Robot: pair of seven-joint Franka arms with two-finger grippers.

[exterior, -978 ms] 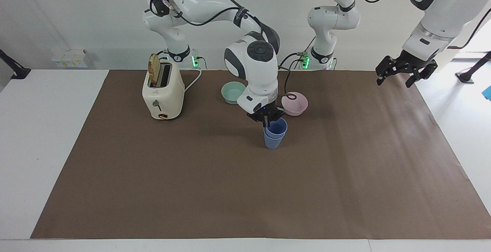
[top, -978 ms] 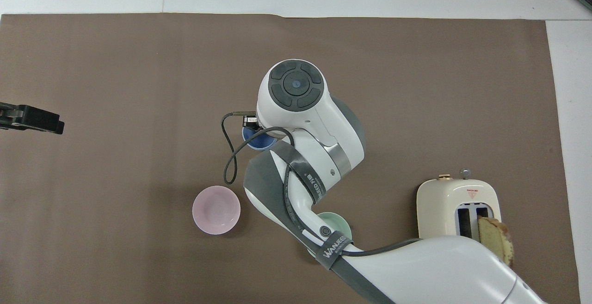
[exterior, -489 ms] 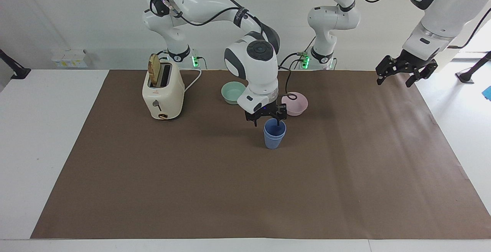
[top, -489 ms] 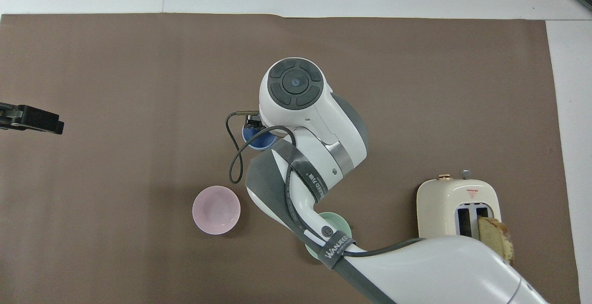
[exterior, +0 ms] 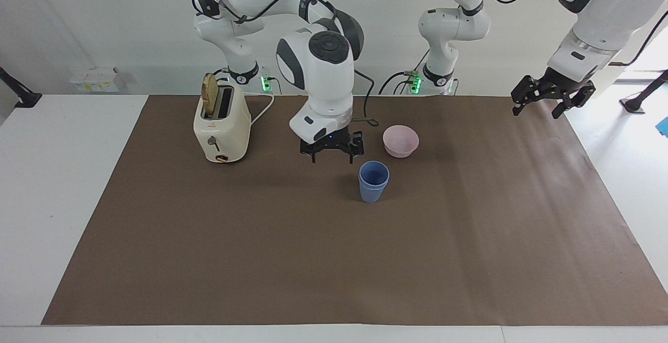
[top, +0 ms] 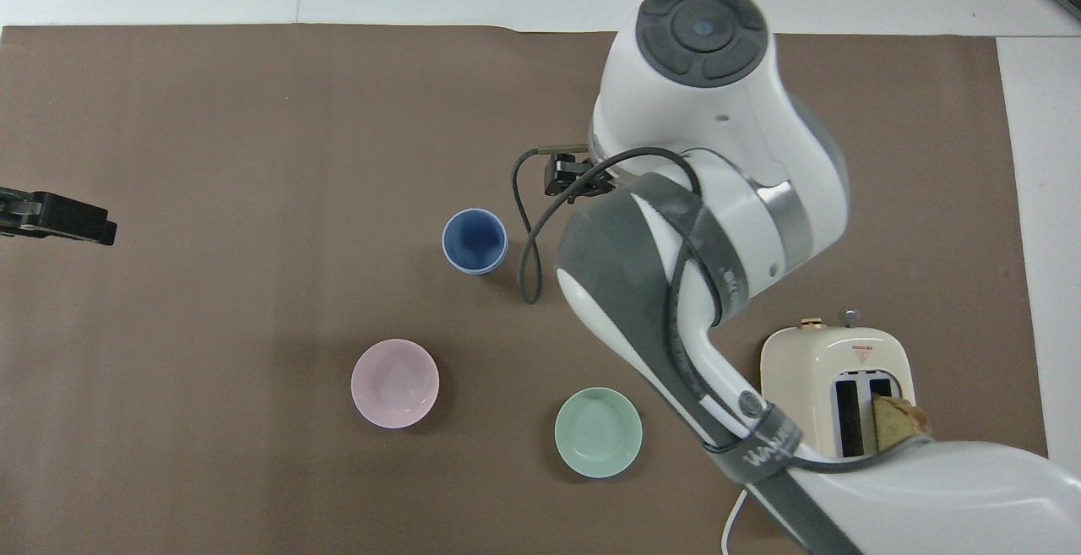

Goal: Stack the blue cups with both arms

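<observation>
Blue cups (exterior: 373, 181) stood nested, one inside the other, upright near the middle of the brown mat (exterior: 261, 259), with nothing touching them. In the facing view the pink bowl (exterior: 401, 141) lay at about one o'clock from the stack and the right gripper (exterior: 332, 158) hung at ten o'clock, raised, its fingers spread wide and empty. The left gripper (exterior: 539, 107) waited over the mat's edge at the left arm's end, fingers likewise apart and empty. Stacking looked finished; the next move probably called only for clearing the right arm away.
</observation>
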